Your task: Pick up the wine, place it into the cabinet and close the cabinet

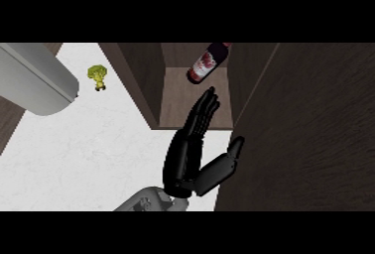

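A dark wine bottle [207, 63] with a red label stands inside the open wooden cabinet [176, 94], near its back. My left hand [194, 149] is just in front of the cabinet's opening, fingers straight and pointing toward the bottle, thumb spread to the right. It holds nothing and there is a small gap between fingertips and bottle. The cabinet door [307, 134] stands open at the right, right beside my thumb. My right hand does not show.
A small yellow-green vegetable [96, 75] lies on the white counter [81, 149] at the upper left. A large grey rounded shape [36, 79] fills the upper left corner.
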You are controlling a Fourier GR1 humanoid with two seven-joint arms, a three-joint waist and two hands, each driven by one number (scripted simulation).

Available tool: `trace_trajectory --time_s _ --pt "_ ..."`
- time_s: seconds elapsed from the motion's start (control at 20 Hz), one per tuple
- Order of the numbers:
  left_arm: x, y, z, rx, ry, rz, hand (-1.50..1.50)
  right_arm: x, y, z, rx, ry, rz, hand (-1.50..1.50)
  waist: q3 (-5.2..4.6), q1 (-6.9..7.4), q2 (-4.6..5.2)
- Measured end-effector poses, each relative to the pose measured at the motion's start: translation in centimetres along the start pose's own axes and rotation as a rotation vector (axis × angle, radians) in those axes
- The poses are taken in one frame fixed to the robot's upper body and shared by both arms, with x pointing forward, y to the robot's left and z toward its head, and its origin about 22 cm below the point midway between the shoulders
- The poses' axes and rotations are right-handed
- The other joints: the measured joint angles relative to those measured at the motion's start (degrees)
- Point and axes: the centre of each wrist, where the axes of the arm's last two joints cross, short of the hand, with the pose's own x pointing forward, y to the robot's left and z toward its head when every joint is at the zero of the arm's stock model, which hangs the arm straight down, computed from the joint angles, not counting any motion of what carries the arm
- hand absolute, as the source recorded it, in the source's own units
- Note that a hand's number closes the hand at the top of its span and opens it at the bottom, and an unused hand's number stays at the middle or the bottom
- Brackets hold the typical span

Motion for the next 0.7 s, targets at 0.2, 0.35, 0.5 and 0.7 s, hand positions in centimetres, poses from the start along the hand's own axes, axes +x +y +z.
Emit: trace_trajectory --time_s 0.2,0.35,0.5,0.7 --pt "1.4 0.2 3.0 0.007 -0.002 0.055 1.5 0.2 0.2 0.1 -0.006 -0.002 0.005 -1.5 -0.05 -0.14 -0.04" --pt "2.3 0.9 5.5 -0.031 0.004 0.072 1.5 0.4 0.0 -0.1 -0.016 -0.006 0.008 -1.5 -0.06 -0.11 -0.01" --pt "3.7 2.4 7.4 -0.063 0.007 0.085 1.5 0.2 0.2 0.0 0.0 0.003 0.011 -1.5 -0.06 -0.09 0.01" --pt "5.4 4.6 9.1 -0.09 0.009 0.097 1.5 0.0 0.9 -0.3 0.079 0.009 0.018 1.5 -0.02 0.11 0.08"
